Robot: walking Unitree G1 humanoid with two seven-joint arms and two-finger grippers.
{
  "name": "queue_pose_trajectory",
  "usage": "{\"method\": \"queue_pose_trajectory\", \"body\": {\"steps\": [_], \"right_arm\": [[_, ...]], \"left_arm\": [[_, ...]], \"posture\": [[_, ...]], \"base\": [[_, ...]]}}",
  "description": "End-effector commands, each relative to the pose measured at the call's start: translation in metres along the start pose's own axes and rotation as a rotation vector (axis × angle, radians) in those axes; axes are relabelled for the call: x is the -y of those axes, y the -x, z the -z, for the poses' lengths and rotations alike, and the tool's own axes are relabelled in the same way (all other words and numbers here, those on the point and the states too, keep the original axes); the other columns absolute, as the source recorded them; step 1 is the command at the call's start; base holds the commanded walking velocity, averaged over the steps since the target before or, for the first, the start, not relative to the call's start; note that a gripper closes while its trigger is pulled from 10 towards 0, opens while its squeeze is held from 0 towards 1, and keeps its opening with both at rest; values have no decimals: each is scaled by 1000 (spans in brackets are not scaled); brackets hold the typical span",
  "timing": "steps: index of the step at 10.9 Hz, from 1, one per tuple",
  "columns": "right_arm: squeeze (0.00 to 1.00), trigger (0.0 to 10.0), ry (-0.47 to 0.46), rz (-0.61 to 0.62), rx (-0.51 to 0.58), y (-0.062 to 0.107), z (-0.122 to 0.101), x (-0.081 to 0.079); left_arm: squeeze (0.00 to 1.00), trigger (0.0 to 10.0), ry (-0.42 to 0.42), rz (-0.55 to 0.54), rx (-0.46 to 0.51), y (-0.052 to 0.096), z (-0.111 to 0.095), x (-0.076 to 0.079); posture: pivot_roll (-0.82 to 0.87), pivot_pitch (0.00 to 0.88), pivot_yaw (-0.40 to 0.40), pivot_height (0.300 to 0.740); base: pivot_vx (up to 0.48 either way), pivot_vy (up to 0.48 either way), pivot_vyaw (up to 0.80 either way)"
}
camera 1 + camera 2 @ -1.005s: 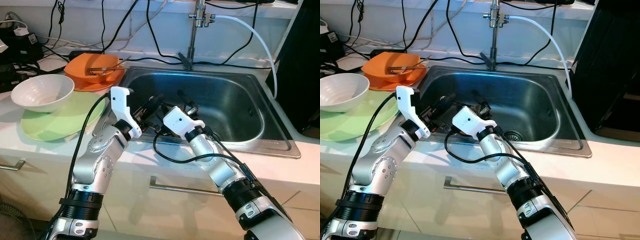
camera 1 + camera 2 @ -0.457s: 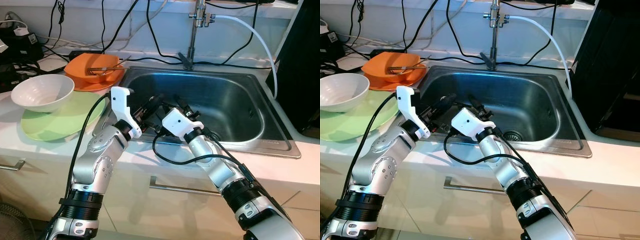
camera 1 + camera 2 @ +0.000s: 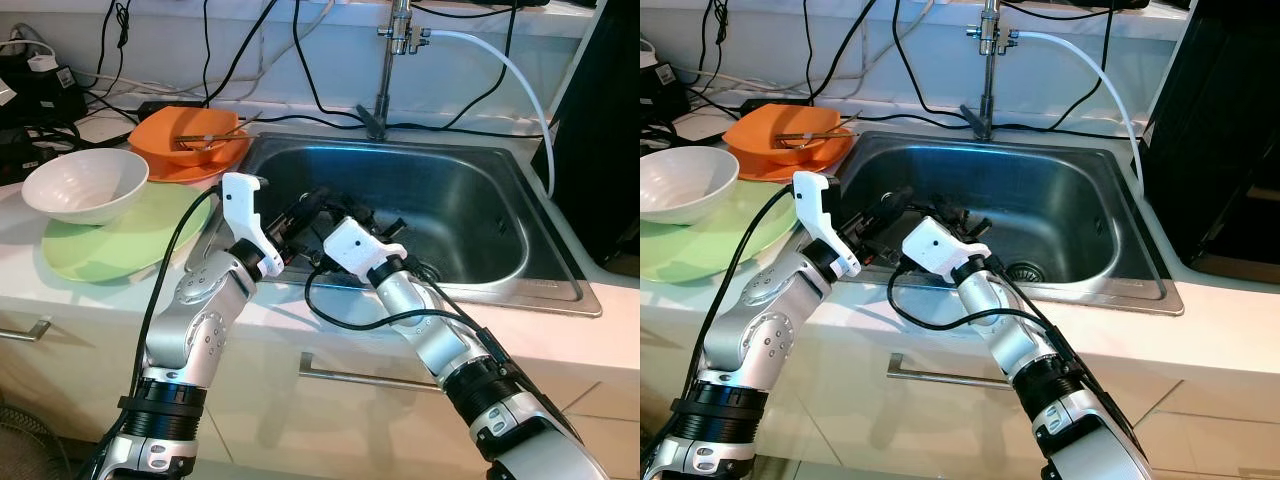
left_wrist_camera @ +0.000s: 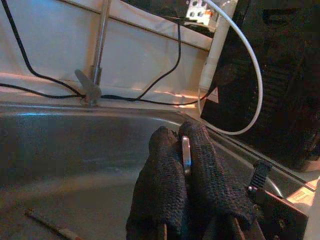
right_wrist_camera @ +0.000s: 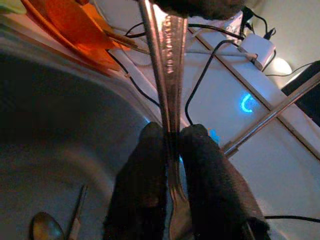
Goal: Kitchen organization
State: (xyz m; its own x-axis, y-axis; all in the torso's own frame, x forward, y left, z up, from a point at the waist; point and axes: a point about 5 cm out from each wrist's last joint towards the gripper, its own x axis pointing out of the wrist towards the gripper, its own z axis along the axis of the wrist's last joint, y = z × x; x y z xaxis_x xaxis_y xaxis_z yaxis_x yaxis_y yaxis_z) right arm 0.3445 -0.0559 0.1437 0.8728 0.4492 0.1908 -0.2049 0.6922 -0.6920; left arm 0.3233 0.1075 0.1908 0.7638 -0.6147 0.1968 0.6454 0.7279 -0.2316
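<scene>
Over the left part of the steel sink [image 3: 470, 215], my two grippers meet on one metal utensil. My left gripper [image 3: 318, 195] is shut on one end of it, a thin silver edge [image 4: 186, 155] showing between its fingers [image 4: 165, 165]. My right gripper [image 3: 365, 214] is shut on the patterned handle [image 5: 169, 60], which runs up to the left gripper's fingertip. A spoon [image 5: 44, 227] and another thin utensil [image 5: 77, 210] lie on the sink bottom below.
On the counter to the left sit an orange bowl [image 3: 190, 140] holding cutlery, a white bowl [image 3: 85, 185] and a green plate [image 3: 110, 240]. The tap [image 3: 385, 70] and a white hose [image 3: 510, 70] stand behind the sink. A black appliance [image 3: 610, 130] is at the right.
The right gripper's fingers have dipped and turned a little over the sink. The left arm has stayed still.
</scene>
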Motion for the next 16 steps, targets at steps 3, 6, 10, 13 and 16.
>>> {"method": "queue_pose_trajectory", "body": {"steps": [3, 6, 10, 13, 16], "right_arm": [[0, 0, 12, 4, 12, -4, -3, 3], [0, 0, 13, 6, 11, -4, -3, 3], [0, 0, 21, 13, -6, -5, 0, 5], [0, 0, 30, 24, -46, -6, 8, 10], [0, 10000, 13, 90, -175, -14, 24, 30]], "left_arm": [[0, 10000, -49, 21, 13, -3, -10, 3], [1000, 10000, -48, 27, 12, -3, -9, 4], [1000, 10000, 11, -23, 89, 2, -19, -4], [0, 10000, 65, -78, 170, 10, -30, -13], [0, 10000, 32, -168, 137, 27, -26, -28]], "posture": [[227, 0, 18, 740], [227, 0, 17, 740], [229, 1, 14, 740], [231, 0, 9, 740], [241, 0, 0, 740]], "base": [[0, 0, 0], [0, 0, 0], [0, 0, 0], [0, 0, 0], [0, 0, 0]]}}
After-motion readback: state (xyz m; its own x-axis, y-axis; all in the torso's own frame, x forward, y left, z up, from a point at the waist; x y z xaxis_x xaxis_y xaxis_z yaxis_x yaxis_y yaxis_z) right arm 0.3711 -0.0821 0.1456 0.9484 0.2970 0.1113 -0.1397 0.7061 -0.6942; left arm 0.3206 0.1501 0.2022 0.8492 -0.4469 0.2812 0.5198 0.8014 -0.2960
